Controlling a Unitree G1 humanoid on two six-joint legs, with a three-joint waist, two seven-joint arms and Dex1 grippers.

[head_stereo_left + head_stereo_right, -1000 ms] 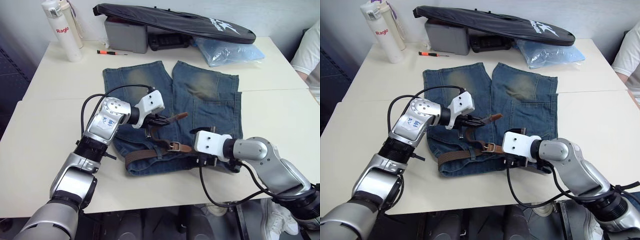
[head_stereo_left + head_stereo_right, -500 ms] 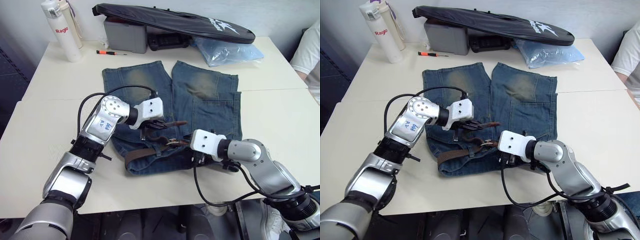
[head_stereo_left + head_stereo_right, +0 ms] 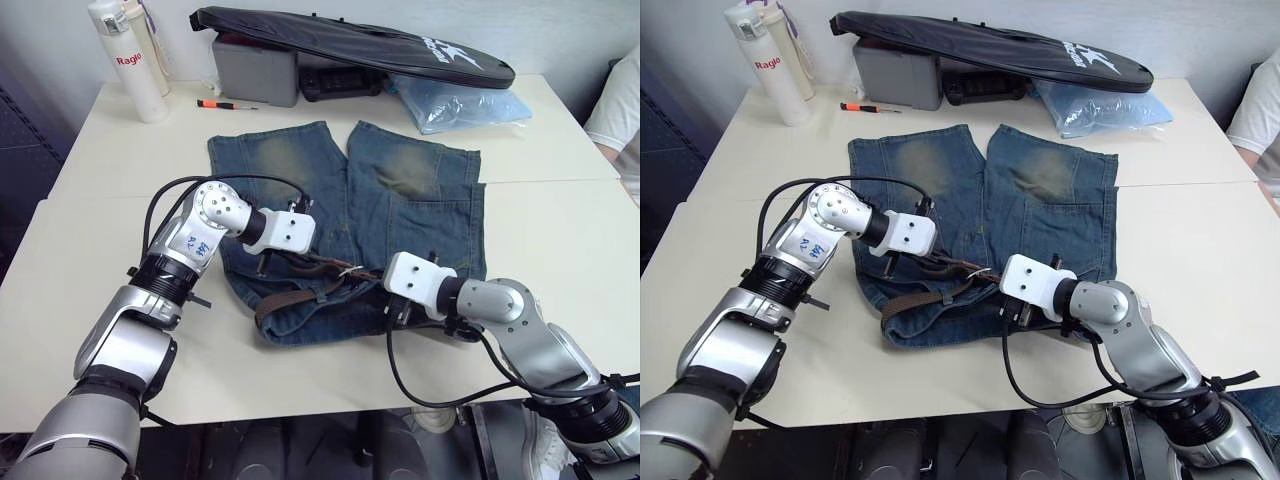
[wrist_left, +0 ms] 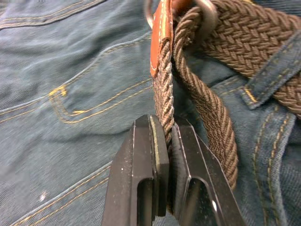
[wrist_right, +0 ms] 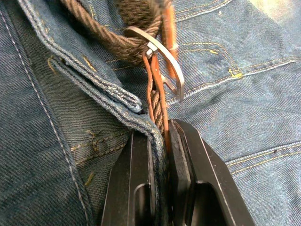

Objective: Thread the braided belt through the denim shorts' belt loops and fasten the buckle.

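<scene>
The denim shorts (image 3: 400, 200) lie flat mid-table, waistband toward me. Along that waistband runs the braided belt (image 3: 300, 296), passing under a belt loop (image 4: 269, 77). My left gripper (image 4: 167, 128) is shut on a doubled strand of the belt just below its leather end. The silver buckle (image 5: 165, 59) lies on the denim between both grippers, with the woven belt running through it. My right gripper (image 5: 162, 128) is shut on the orange-brown leather strip beside the buckle, against the waistband's edge. From above, the left gripper (image 3: 303, 262) and right gripper (image 3: 386, 292) flank the buckle (image 3: 350, 270).
At the table's far side are a white bottle (image 3: 128, 60), a grey box (image 3: 255, 72) under a long black bag (image 3: 350, 45), a small screwdriver (image 3: 225, 104) and a blue plastic bag (image 3: 455, 100). A person's sleeve (image 3: 620, 110) shows at the right edge.
My right gripper has shut on the belt beside the buckle. My left gripper has dropped lower, so the belt end that stuck up now lies low against the shorts.
</scene>
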